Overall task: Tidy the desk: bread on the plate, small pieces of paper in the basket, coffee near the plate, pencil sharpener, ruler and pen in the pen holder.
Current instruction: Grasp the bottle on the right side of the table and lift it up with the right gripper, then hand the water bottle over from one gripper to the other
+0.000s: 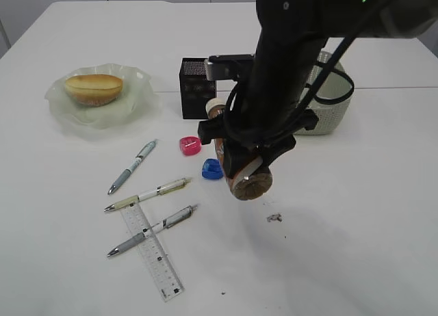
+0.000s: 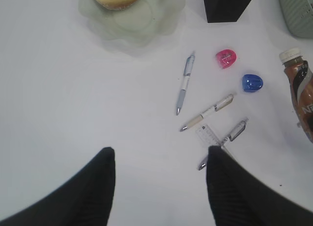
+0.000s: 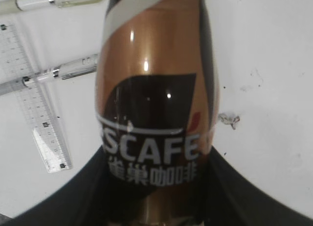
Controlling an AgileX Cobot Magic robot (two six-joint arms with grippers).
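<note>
Right tool [image 1: 248,167] gripped the coffee [image 1: 241,171] clear above the counter [image 1: 356,247].
The bottle hung tilted; bare counter lay right of it, sharpeners [image 1: 211,169] and pens [image 1: 147,193] left, a paper scrap [image 1: 274,217] below-right. Left tool [image 2: 159,187] hovered high, unclenched and holding nothing.

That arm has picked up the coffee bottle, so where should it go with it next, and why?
Probably carry it left toward the plate. The right tool holds the coffee bottle tilted above the table, well away from the plate, where the bread already sits. Coffee belongs near that plate. Two pencil sharpeners lie between, so it should likely stay lifted over them.
</note>
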